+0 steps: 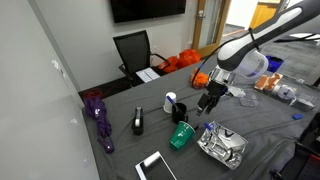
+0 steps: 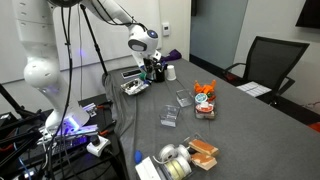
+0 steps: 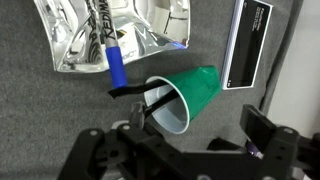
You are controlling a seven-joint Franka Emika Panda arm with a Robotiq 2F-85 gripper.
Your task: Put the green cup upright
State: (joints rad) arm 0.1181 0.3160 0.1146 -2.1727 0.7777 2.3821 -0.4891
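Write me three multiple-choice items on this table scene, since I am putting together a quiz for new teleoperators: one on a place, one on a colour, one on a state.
1. Where is the green cup relative to the silver foil bag?
A. inside it
B. right beside it
C. stacked on top of it

2. What colour is the marker near the cup's mouth?
A. blue
B. red
C. yellow

3. How does the green cup rest?
A. upright
B. upside down on its rim
C. on its side

Answers:
1 B: in an exterior view the cup lies next to the bag, neither in nor on it.
2 A: the wrist view shows a blue marker lying partly on the bag.
3 C: in the wrist view the cup's open mouth faces sideways, not up.
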